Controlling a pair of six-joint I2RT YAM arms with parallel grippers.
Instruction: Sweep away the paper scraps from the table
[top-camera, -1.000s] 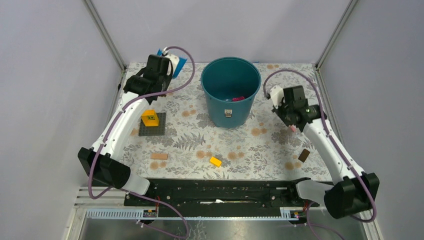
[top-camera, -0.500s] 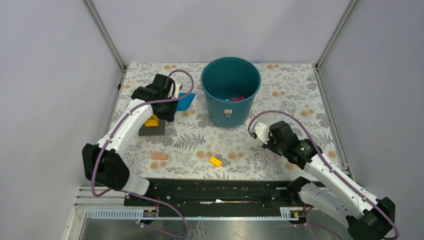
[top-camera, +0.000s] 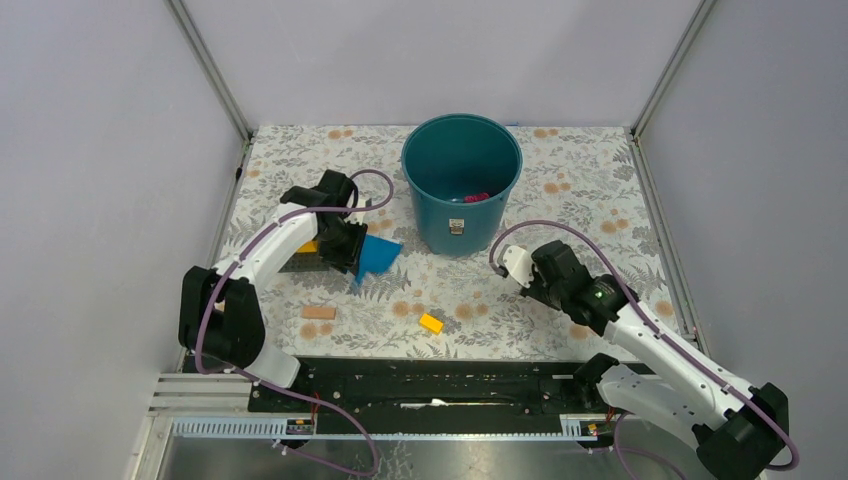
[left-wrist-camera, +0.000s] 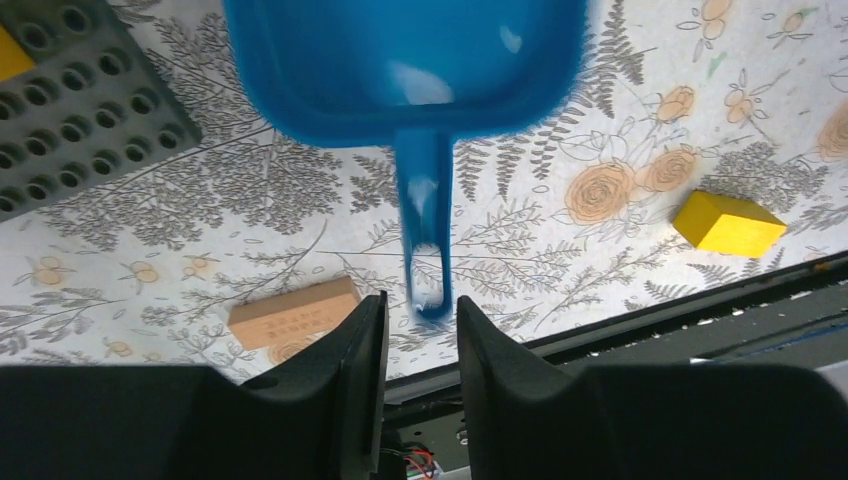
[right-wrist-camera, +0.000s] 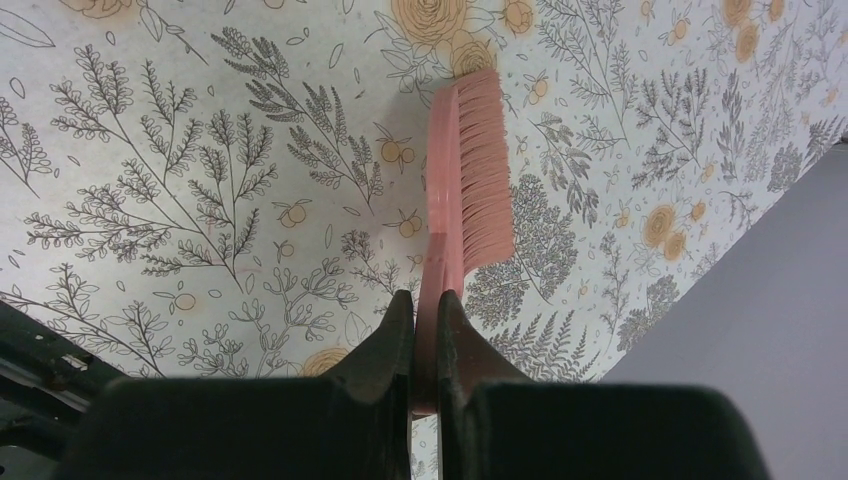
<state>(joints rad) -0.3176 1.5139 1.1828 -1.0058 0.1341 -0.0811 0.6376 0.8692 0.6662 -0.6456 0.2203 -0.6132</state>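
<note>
Magenta-pink paper scraps (top-camera: 477, 197) lie inside the teal bucket (top-camera: 460, 180); I see none on the table (top-camera: 560, 170). A blue dustpan (top-camera: 378, 255) is falling right of the grey baseplate. In the left wrist view the dustpan (left-wrist-camera: 400, 60) is blurred, and its handle end (left-wrist-camera: 430, 300) is just past my left gripper (left-wrist-camera: 420, 305). The jaws stand apart and do not touch it. My right gripper (right-wrist-camera: 425, 300) is shut on the handle of a pink brush (right-wrist-camera: 470, 170), whose bristles hang just above the table. From above, the right gripper (top-camera: 530, 280) is front right of the bucket.
A grey baseplate (left-wrist-camera: 70, 130) carries a yellow brick (top-camera: 308, 246), mostly hidden by my left arm. A tan block (top-camera: 319, 312) and a yellow block (top-camera: 431, 323) lie near the front edge. Grey walls and metal posts enclose the table.
My left arm came from the back left corner toward the front with the dustpan, and its jaws have widened. My right arm swung from beside the bucket toward the front, still holding the brush.
</note>
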